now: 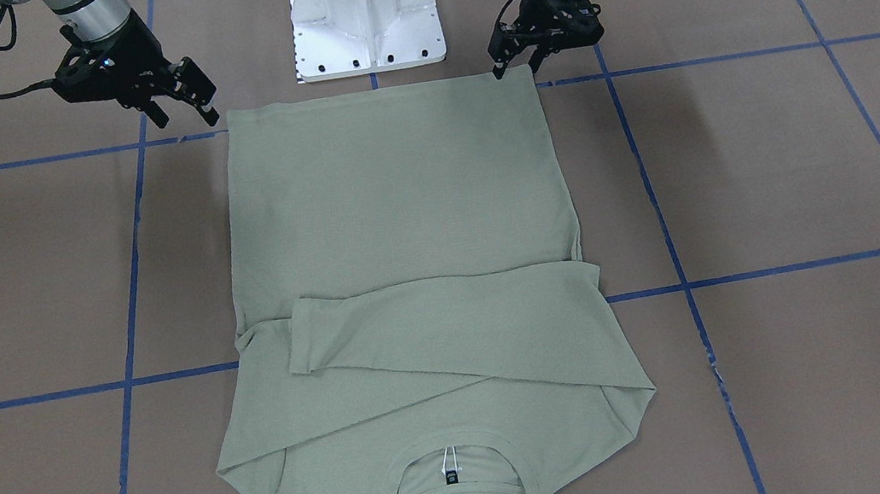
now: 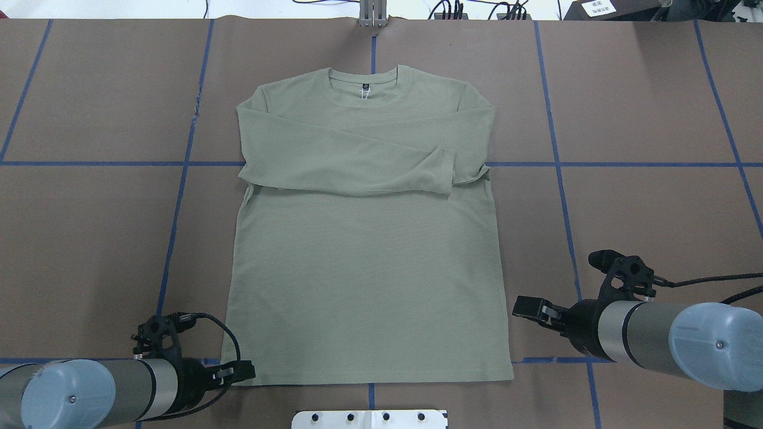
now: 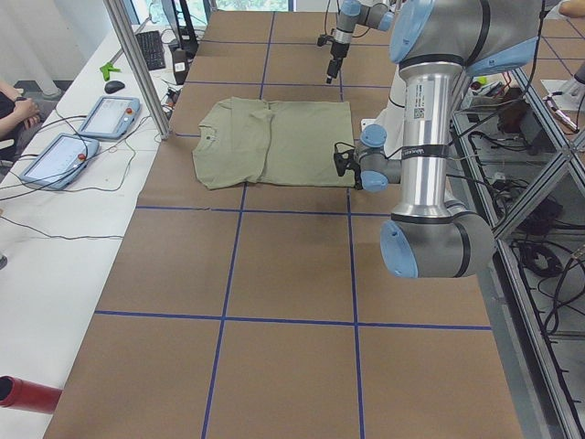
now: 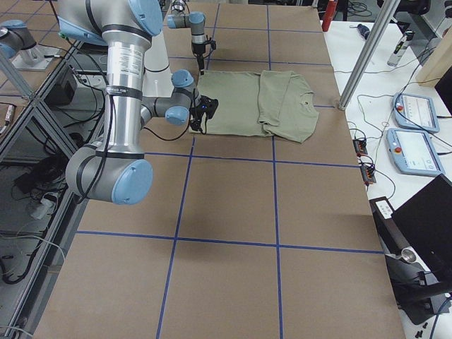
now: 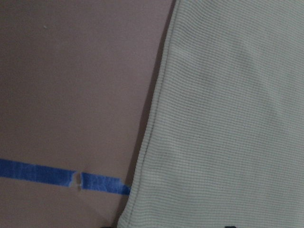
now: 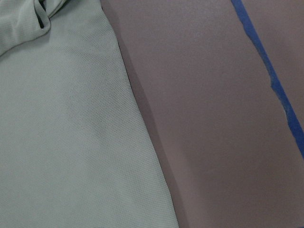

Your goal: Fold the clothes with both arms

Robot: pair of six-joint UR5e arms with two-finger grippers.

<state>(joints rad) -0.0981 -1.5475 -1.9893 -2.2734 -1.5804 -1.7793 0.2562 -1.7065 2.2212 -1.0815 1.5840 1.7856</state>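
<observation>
The pale sage-green shirt (image 1: 399, 201) lies flat on the brown table, both sleeves folded across the chest, with its collar and black neck tag (image 1: 451, 476) on the side far from me. It also shows in the overhead view (image 2: 363, 268). My left gripper (image 1: 515, 67) is open and low at the hem's left corner (image 2: 243, 372). The left wrist view shows the shirt's left edge (image 5: 228, 118) close up. My right gripper (image 1: 184, 111) is open and empty, just beside the shirt's right edge near the hem (image 2: 524, 307). The right wrist view shows that edge (image 6: 61, 142).
The white base pedestal (image 1: 365, 16) stands just behind the hem. Blue tape lines (image 2: 560, 167) cross the brown table cover. Two teach pendants (image 3: 110, 117) and cables lie on the side bench, where a person (image 3: 14, 110) sits.
</observation>
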